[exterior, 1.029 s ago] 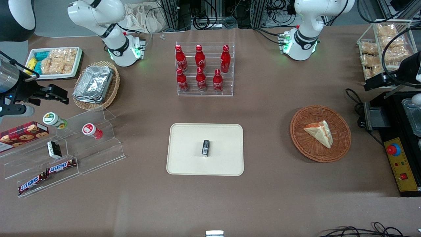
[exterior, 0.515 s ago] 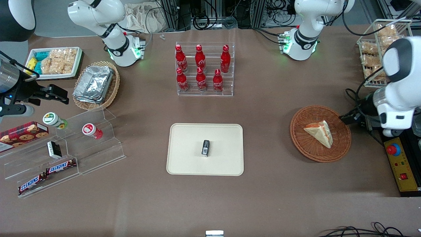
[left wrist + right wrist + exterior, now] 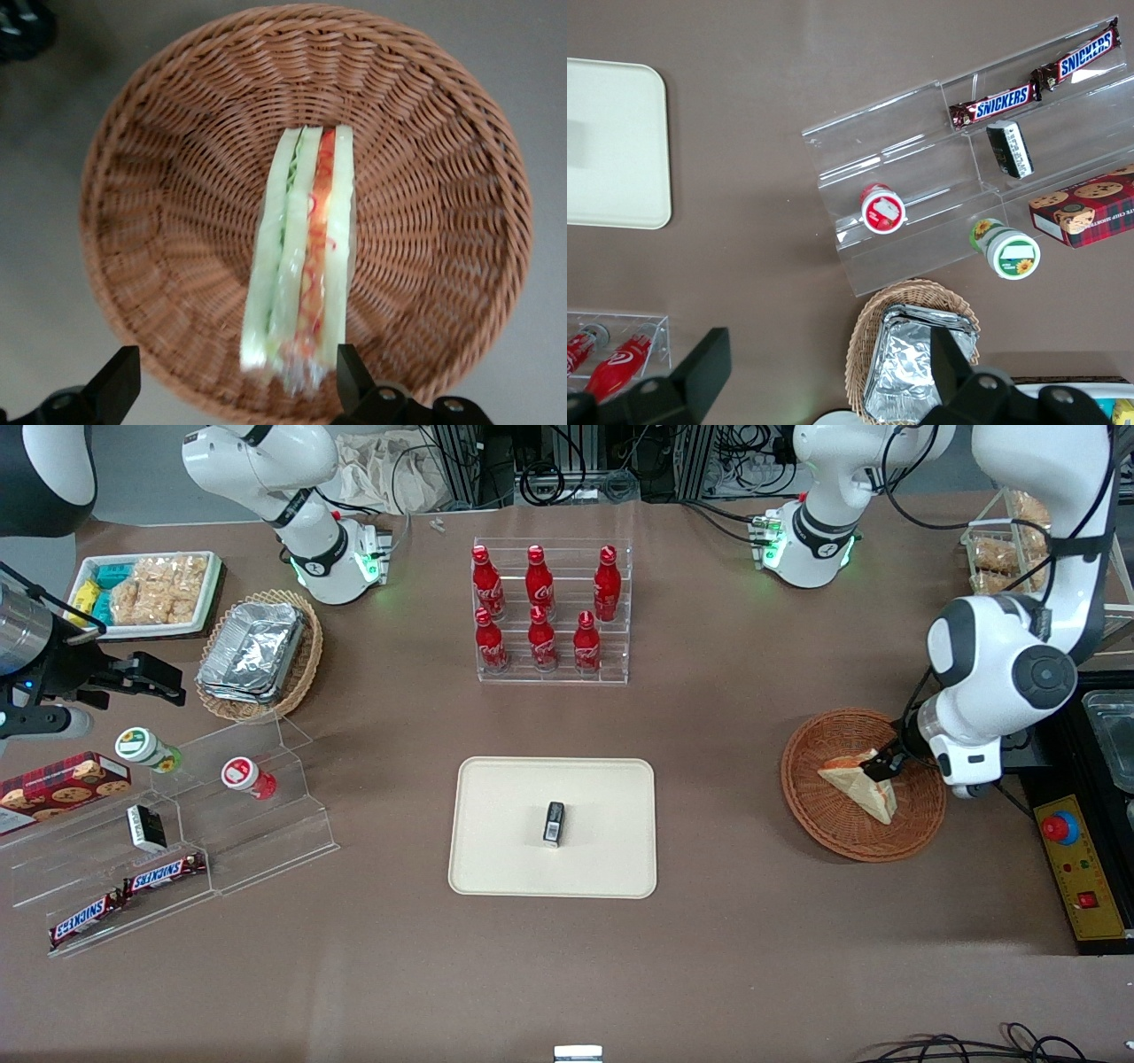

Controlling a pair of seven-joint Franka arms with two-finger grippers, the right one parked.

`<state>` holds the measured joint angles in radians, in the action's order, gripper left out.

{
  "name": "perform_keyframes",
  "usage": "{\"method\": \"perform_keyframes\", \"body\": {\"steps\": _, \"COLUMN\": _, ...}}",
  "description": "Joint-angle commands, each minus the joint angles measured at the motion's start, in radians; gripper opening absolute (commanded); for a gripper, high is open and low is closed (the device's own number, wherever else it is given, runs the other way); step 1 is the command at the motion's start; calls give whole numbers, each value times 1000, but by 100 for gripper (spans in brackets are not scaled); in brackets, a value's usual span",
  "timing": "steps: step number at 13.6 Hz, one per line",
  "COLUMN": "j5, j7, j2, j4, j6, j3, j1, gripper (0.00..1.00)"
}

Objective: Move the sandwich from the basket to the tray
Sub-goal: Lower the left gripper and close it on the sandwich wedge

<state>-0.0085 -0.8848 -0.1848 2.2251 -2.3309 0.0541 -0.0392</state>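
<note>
The sandwich (image 3: pixel 852 781), a wrapped white wedge with orange-red and green filling, lies in the round reddish-brown wicker basket (image 3: pixel 819 806) toward the working arm's end of the table. It also shows in the left wrist view (image 3: pixel 301 257), inside the basket (image 3: pixel 159 212). My left gripper (image 3: pixel 886 766) hangs just above the basket over one end of the sandwich; in the wrist view (image 3: pixel 232 385) its fingers are spread wide, one on each side of the sandwich's end, touching nothing. The cream tray (image 3: pixel 496 859) lies mid-table with a small dark packet (image 3: pixel 554 822) on it.
A clear rack of red cola bottles (image 3: pixel 549 611) stands farther from the front camera than the tray. A black control box with a red button (image 3: pixel 1072 850) sits beside the basket. A wire rack of snack bags (image 3: pixel 997 558) stands at the working arm's end.
My left arm has swung in from the table's end and come down over the basket, so the gripper now hangs above the sandwich. Sandwich, basket and tray have not moved.
</note>
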Motion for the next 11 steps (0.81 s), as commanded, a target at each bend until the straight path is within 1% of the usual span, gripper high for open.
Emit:
{"method": "perform_keyframes", "body": {"steps": 1, "j5": 13, "j7": -63, "j2": -67, "j4": 14, "j6": -103, "j3": 0, "j1": -4, "gripper": 100}}
{"method": "perform_keyframes", "body": {"steps": 3, "j5": 15, "j7": -63, "j2": -91, "j4": 28, "j6": -149, "j3": 0, "j1": -4, "gripper": 100}}
{"method": "perform_keyframes", "body": {"steps": 4, "j5": 13, "j7": -63, "j2": -111, "j4": 28, "j6": -168, "j3": 0, "j1": -4, "gripper": 98}}
{"method": "perform_keyframes", "body": {"steps": 5, "j5": 13, "j7": -65, "j2": -119, "j4": 28, "j6": -180, "j3": 0, "j1": -4, "gripper": 58}}
{"method": "perform_keyframes", "body": {"steps": 6, "j5": 15, "j7": -63, "j2": -117, "j4": 27, "j6": -182, "j3": 0, "j1": -1, "gripper": 1}}
{"method": "perform_keyframes", "body": {"steps": 8, "j5": 13, "j7": -60, "j2": -75, "j4": 18, "j6": -157, "j3": -3, "j1": -10, "gripper": 0}}
{"method": "perform_keyframes", "body": {"steps": 9, "j5": 16, "j7": -40, "j2": -41, "j4": 14, "j6": -109, "j3": -7, "j1": -11, "gripper": 0}}
{"method": "perform_keyframes", "body": {"steps": 11, "j5": 18, "j7": 80, "j2": 28, "j4": -30, "j6": 31, "j3": -14, "j1": -11, "gripper": 0}}
